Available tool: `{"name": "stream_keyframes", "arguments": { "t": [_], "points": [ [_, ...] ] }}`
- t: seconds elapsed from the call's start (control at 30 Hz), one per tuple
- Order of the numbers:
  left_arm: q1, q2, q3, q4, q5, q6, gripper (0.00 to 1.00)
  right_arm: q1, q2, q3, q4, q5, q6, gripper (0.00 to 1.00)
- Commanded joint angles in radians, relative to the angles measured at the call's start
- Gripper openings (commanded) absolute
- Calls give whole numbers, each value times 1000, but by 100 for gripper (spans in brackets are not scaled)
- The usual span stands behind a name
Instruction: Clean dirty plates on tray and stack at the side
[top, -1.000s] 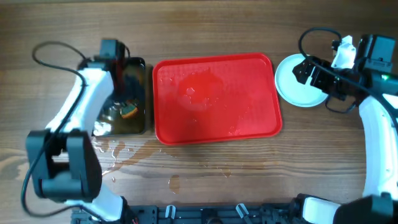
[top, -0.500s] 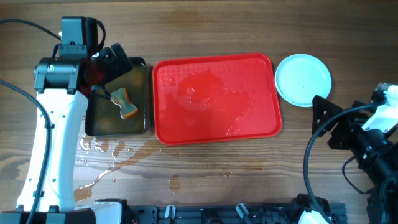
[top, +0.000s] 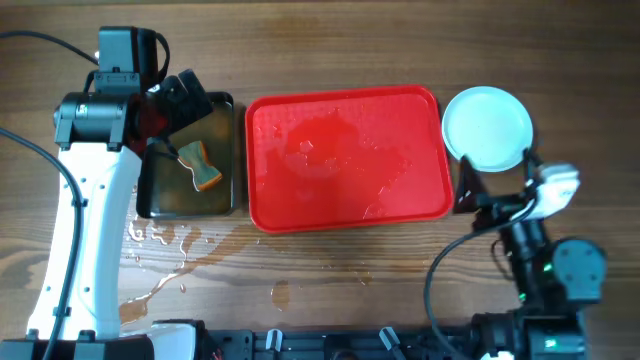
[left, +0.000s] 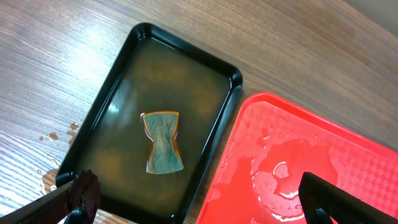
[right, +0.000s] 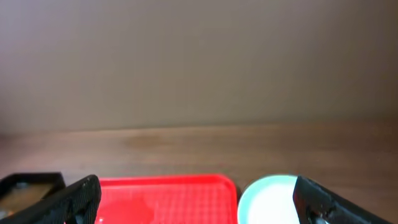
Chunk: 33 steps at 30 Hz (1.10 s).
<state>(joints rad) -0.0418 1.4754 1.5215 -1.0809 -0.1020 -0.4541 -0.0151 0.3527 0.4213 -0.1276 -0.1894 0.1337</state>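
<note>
Over on the left, the left claw (left: 198, 193) hangs above the far end of the black pan (top: 190, 150), its two fingers spread wide with nothing between them. Under it the pan holds murky brown water, and a waisted sponge (left: 163, 149) lies flat in the middle of it, well clear of both fingers. Puddles (top: 160, 240) are splashed over the table (top: 330, 300) in front of the pan.

Next along is the tray (top: 345, 158), right beside the pan. It is wet and glossy, and there is not a plate on it.

The plates (top: 487, 127) sit just off the tray's right end as one pale round pile on the bare wood. From above I'd guess it is a stack, but I can't count how many are in it, and the top one looks clean.

On the far right, the right claw (right: 196, 190) is open just as wide and holds nothing. It is high and near the front of the pile, not touching it. It points toward the pile, with the tray's right end and the plate rim showing between its fingers.

To my eye the washing and stacking are done, or nearly so. The next move calls for little: leave the sponge in the pan, keep both claws off the pile so it isn't nudged, and draw the arms clear.
</note>
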Motion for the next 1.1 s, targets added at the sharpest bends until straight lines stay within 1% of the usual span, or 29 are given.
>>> {"name": "stream_keyframes", "arguments": {
  "t": [0.0, 0.1, 0.23, 0.27, 0.3, 0.8, 0.87, 0.93, 1.03, 1.07],
  "points": [
    [5, 2, 1, -1, 8, 2, 100, 40, -168, -217, 91, 20, 2, 100],
    [5, 2, 1, -1, 8, 2, 100, 82, -301, -318, 138, 121, 0, 100],
    [5, 2, 1, -1, 8, 2, 100, 87, -335, -366, 137, 171, 0, 100],
    [5, 2, 1, -1, 8, 2, 100, 89, -351, -391, 136, 164, 26, 100],
    [5, 2, 1, -1, 8, 2, 100, 92, -350, -410, 134, 164, 58, 100],
    [6, -11, 1, -2, 8, 2, 100, 95, -349, -416, 132, 156, 59, 100],
    [2, -66, 1, 5, -37, 12, 100, 95, -349, -416, 132, 156, 59, 100],
    [0, -199, -16, 20, -19, -23, 100, 95, -349, -416, 132, 156, 60, 100],
    [0, -464, -224, 239, -23, -24, 100, 95, -349, -416, 132, 156, 60, 100],
    [1, -591, -375, 366, -23, -16, 100, 95, -349, -416, 132, 156, 60, 100]
  ]
}}
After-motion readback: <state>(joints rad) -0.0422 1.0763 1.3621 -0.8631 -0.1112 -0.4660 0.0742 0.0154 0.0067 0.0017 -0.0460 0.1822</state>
